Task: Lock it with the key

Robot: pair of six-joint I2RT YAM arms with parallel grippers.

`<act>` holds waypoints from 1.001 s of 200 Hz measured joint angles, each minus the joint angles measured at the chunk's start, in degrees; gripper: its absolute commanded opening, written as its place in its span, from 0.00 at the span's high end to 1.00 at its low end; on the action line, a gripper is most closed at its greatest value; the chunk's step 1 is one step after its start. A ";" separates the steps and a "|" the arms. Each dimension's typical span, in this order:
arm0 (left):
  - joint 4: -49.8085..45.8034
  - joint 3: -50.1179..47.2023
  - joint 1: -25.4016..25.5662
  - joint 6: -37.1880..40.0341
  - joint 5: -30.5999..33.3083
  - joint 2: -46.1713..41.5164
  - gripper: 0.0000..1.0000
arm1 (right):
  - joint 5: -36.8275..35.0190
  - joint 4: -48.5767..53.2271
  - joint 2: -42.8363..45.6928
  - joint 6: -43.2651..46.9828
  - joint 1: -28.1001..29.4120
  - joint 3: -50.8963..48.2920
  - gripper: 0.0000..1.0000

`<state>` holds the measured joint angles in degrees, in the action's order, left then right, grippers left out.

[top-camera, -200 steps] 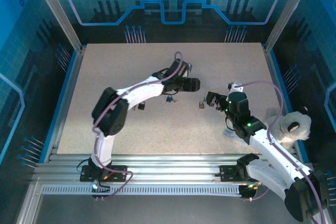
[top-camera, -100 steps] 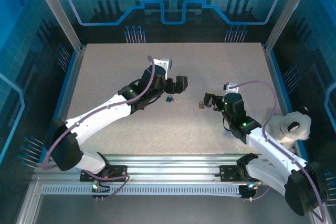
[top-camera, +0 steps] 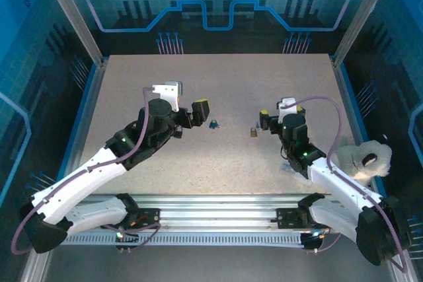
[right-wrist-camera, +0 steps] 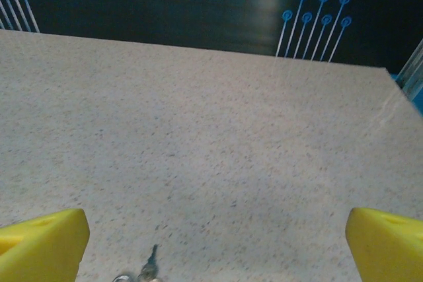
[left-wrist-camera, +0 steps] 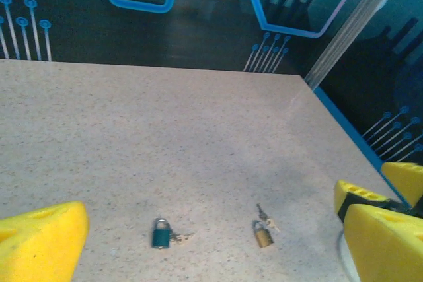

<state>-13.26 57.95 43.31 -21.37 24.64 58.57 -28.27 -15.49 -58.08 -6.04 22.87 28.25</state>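
Currently | left fingers (left-wrist-camera: 41, 237) spread wide, nothing grasped | right fingers (right-wrist-camera: 41, 241) spread wide, nothing grasped | green padlock (left-wrist-camera: 159, 234) and brass padlock (left-wrist-camera: 263, 234) laid apart on bench (left-wrist-camera: 172, 123)

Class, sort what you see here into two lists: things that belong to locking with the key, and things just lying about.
Belongs to the job: green padlock, its key, brass padlock, its keys.
Just lying about: white plush toy, partly over the table's right edge.
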 measured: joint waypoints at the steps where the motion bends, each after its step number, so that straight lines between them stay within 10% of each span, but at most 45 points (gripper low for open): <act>1: -0.02 -0.07 0.00 0.04 0.04 -0.04 0.01 | 0.00 -0.13 -0.09 0.09 -0.11 0.00 0.00; 200: 5.57 -18.71 -14.53 6.73 5.14 -8.35 0.01 | 3.89 -35.98 -26.49 8.02 -12.26 -8.98 0.00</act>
<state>-7.68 39.24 28.77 -14.63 29.78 50.22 -24.38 -51.46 -84.58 1.98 10.61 19.27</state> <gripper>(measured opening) 0.994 0.998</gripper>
